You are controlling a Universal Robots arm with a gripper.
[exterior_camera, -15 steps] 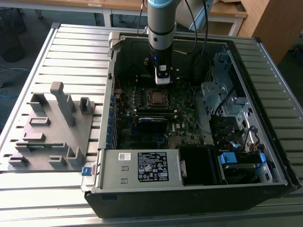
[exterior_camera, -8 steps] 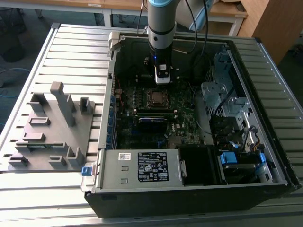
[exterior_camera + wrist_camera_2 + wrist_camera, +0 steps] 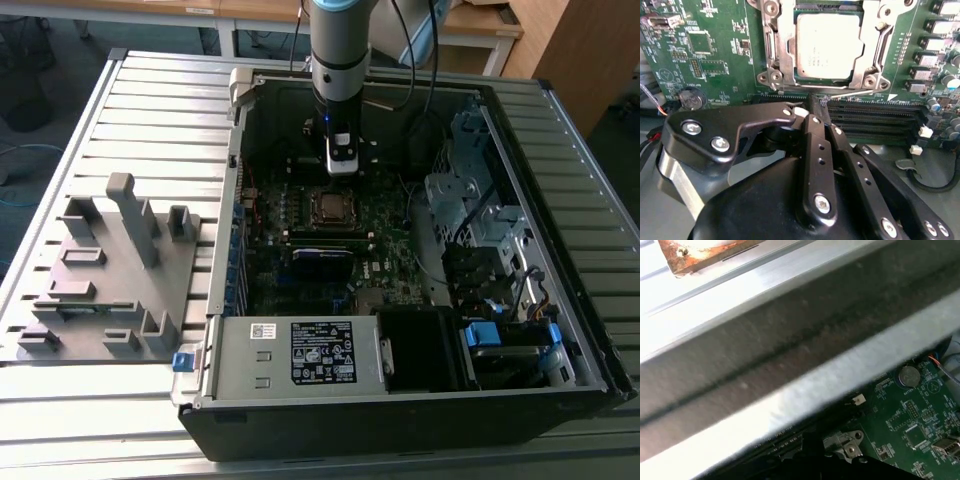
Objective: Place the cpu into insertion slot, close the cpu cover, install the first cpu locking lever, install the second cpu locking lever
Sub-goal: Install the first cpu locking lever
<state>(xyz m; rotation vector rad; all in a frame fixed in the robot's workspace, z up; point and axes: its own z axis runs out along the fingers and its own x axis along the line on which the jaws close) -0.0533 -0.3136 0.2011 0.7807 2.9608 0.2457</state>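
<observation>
The cpu (image 3: 827, 44) lies flat in the insertion slot (image 3: 790, 75), its silver-grey top facing up. The cpu cover (image 3: 867, 47) rests down around it as a silvery frame. A thin wire locking lever (image 3: 852, 92) runs along the slot's edge nearest my fingers. In the second wrist view my gripper (image 3: 813, 104) is shut, its black fingertips right beside the lever's hooked end; whether they touch it I cannot tell. In the exterior view the gripper (image 3: 342, 168) hangs just behind the cpu (image 3: 330, 207), inside the open computer case (image 3: 225, 340).
Long black memory slots (image 3: 875, 117) lie beside the socket. A coin battery (image 3: 910, 375) sits on the green motherboard (image 3: 710, 55). The case's metal wall (image 3: 790, 355) is close. A grey fixture (image 3: 110, 270) stands at the exterior view's left. Drive cages (image 3: 480, 230) are on its right.
</observation>
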